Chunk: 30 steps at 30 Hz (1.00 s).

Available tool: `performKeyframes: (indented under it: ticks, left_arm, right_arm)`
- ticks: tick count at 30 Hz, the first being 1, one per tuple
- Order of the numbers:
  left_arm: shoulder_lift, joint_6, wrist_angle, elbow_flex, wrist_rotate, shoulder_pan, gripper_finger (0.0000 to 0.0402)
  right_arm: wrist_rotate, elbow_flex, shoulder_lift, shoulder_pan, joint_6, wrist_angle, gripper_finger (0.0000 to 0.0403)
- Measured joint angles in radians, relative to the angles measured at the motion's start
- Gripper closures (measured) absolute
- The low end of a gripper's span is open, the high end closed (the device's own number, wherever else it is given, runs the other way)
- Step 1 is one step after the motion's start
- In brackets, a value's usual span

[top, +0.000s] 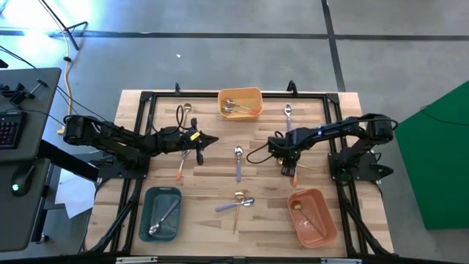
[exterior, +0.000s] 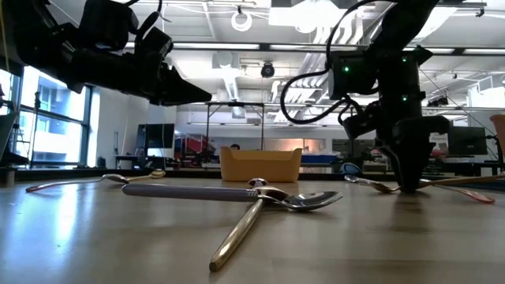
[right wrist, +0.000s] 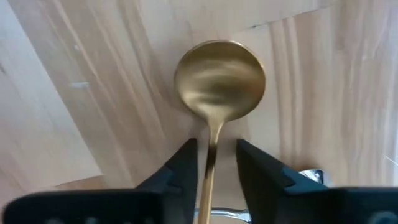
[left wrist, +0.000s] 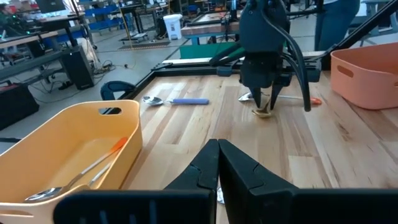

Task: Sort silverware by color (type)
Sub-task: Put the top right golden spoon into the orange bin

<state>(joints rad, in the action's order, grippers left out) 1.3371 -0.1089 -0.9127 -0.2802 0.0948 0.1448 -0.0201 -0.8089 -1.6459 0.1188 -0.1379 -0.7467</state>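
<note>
A gold spoon lies on the wooden table, right of centre. My right gripper points straight down over it, open, one finger on each side of the spoon's thin neck with a small gap left on both sides. From the high view this gripper stands beside an orange-handled spoon. My left gripper hangs shut and empty above the table left of centre. More spoons lie loose: a lavender one, an orange-handled one, and a lavender and a gold one crossed.
An orange tray with spoons stands at the far edge, a teal tray with one spoon at the near left, and a pink tray with a gold spoon at the near right. Two more spoons lie near the far edge.
</note>
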Motion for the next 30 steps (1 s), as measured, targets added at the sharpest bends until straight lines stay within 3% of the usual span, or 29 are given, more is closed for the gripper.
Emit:
performKeyframes:
  ticks: [7, 16, 23, 30]
  left_arm:
    - [0.000, 0.008, -0.006, 0.000, 0.003, 0.000, 0.0401]
    - [0.000, 0.002, -0.007, 0.000, 0.009, 0.000, 0.0401]
    - [0.000, 0.003, -0.012, 0.000, 0.017, 0.000, 0.0401]
    - [0.000, 0.021, -0.059, -0.003, 0.016, 0.000, 0.0401]
  right_arm:
    - [-0.027, -0.035, -0.004, 0.000, -0.024, -0.023, 0.0395]
    - [-0.111, -0.308, 0.009, -0.033, -0.118, -0.201, 0.0399]
    - [-0.199, -0.495, 0.051, -0.201, -0.476, -0.331, 0.0399]
    - [-0.215, -0.511, 0.079, -0.425, -0.968, -0.331, 0.0399]
